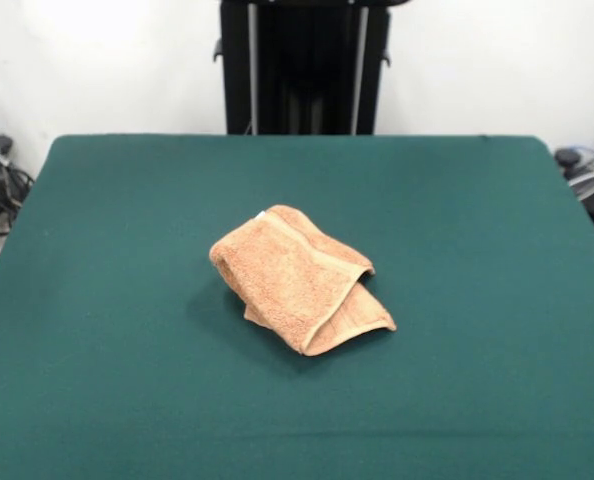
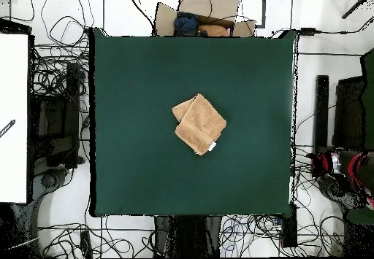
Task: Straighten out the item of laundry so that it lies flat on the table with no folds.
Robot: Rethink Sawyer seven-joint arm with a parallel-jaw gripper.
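The towel [image 1: 299,278] sits folded over itself mid-bench [image 1: 107,250], edges doubled. Looks soft, light and floppy, so I'd pinch the top flap's banded edge and peel it open. The green felt-like top probably grips it some. Cables all round the floor. Pincer isn't in the front view.

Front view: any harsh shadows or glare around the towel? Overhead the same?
Front view: even light, no glare on the table; the towel casts only a soft, dark shadow along its left and lower edges. Overhead view: flat light, hardly any shadow round the towel, felt uniformly matte.
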